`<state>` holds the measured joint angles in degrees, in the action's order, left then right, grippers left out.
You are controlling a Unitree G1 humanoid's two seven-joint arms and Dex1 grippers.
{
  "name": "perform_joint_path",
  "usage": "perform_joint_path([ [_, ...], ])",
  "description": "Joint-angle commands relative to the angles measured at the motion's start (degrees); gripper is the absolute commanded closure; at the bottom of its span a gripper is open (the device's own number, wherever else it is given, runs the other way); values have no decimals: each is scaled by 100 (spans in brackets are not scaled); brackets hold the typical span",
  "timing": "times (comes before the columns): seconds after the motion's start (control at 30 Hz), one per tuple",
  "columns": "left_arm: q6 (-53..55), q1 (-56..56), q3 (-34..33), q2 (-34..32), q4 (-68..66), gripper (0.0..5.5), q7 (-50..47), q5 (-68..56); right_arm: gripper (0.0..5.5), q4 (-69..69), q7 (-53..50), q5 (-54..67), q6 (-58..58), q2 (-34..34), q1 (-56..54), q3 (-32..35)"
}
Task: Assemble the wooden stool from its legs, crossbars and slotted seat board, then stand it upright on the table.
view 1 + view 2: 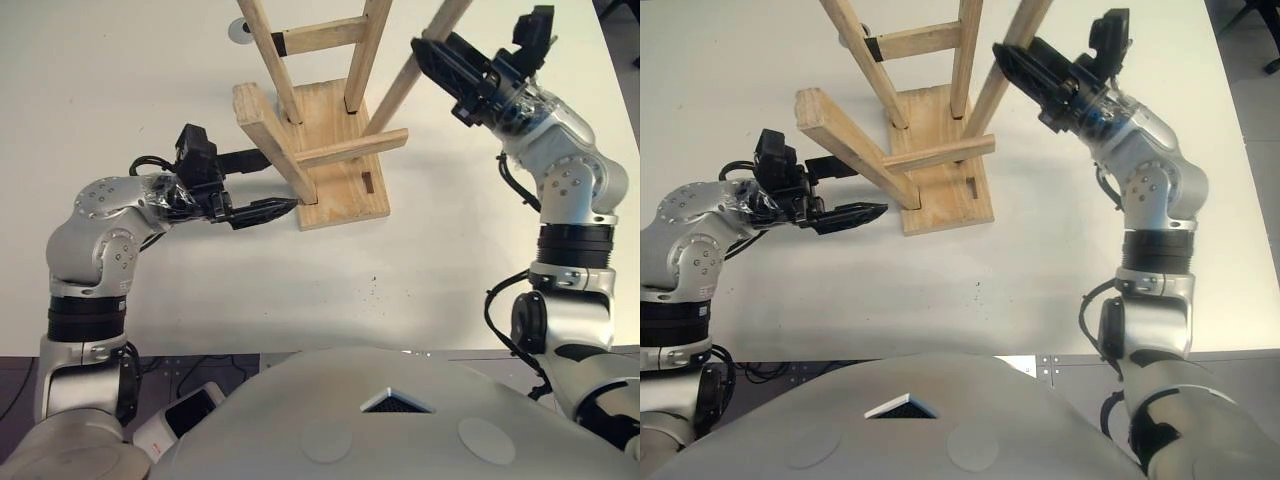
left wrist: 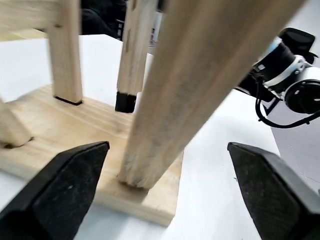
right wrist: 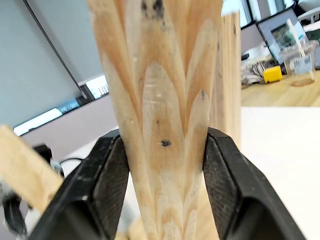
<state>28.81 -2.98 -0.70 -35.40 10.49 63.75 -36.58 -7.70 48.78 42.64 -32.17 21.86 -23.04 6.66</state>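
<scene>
Right fingers (image 3: 110, 185) grip one of four legs (image 3: 160, 125); two crossbars (image 1: 350, 148), one board (image 1: 345, 198).

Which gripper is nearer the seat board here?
Left. The left gripper is open at the seat board, around the near leg's base; the right gripper clamps a far leg well above the board.

White table (image 1: 450, 250) — slotted seat board (image 1: 340, 195) flat on it
</scene>
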Motion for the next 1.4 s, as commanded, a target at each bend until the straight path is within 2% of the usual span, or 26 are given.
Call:
perform_joint_path([
  [0.03, -133, -137, -78, 287, 208, 113, -187, -126, 347, 123, 259, -45, -198, 215, 87, -35],
  [0.1, -107, -205, -79, 364, 263, 113, -248, -182, 347, 239, 320, -59, -251, 254, 171, -74],
  [0.17, -89, -240, -99, 353, 257, 140, -214, -222, 347, 344, 377, -87, -291, 269, 248, -107],
  [0.43, -245, -451, -196, 208, -59, 280, -39, -113, 347, 370, 570, -448, -63, 337, 372, -252],
  [0.53, -348, -521, -141, 180, -142, 314, 53, -15, 347, 359, 692, -526, -20, 424, 421, -278],
  [0.87, -634, -490, -6, -159, -208, 326, 995, -16, 348, 50, 1642, -954, 320, 1109, 362, -692],
  [1.03, -563, -792, 123, -258, -507, 326, 1351, 41, 348, 140, 2367, -1468, 932, 1592, 575, -1273],
  [1.4, -454, -1168, 326, -300, -739, 326, 1608, 66, 348, -273, 3301, -1773, 1523, 2100, 131, -1663],
])
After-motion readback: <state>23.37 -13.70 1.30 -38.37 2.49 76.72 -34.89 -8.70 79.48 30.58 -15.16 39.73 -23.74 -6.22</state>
